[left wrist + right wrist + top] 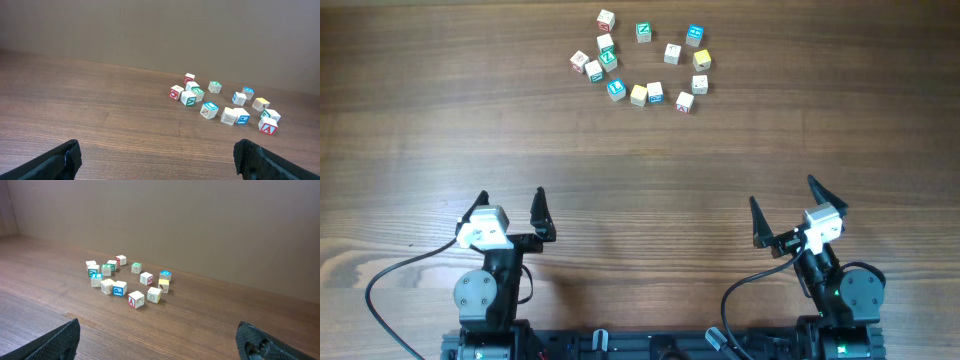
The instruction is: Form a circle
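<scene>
- The wooden worktop (420, 120) runs wide to the left, right and near side of the letter cubes (655, 93), which I'll use as my landmark.
- Both arms sit well short of the cubes, on the near side. The left gripper (510, 196) is back and to the left of them, and the right gripper (782, 192) is back and to the right. Each has its jaws spread fully, with nothing between them.
- The cubes lie in a loose, lopsided loop, a little wider across than deep. It is bunched at its left end and gappy on the right, so I'd say there is no tidy circle yet.
- The loop sits roughly midway between the two grippers, so neither arm looks clearly nearer. Either would have to reach forward and inward.
- The yellow cube (702, 60), at the loop's right edge, falls on the right arm's side.
</scene>
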